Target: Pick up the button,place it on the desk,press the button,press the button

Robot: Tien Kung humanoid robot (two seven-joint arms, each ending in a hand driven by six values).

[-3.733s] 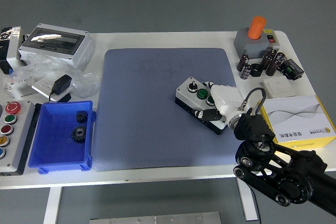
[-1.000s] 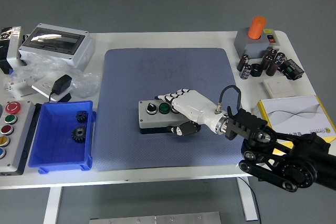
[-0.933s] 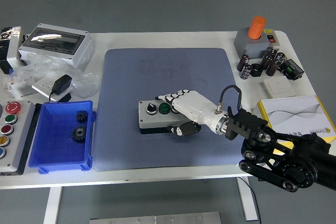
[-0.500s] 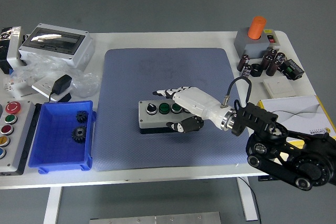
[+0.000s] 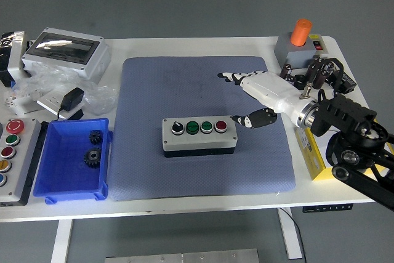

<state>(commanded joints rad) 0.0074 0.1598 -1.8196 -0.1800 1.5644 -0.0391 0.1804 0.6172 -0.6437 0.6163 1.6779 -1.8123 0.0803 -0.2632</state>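
Released button box (image 5: 199, 135); hand (image 5: 258, 93) withdrawn.

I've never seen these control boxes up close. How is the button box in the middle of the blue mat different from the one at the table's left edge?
The button box on the mat lies crosswise and is fully in view; the button panel at the left edge runs front to back and is partly cut off by the picture.

The mat box starts with a black knob, then two green buttons and a red one; the left panel shows a large red button on top, then smaller coloured ones.

Both are grey boxes with a single row of controls.
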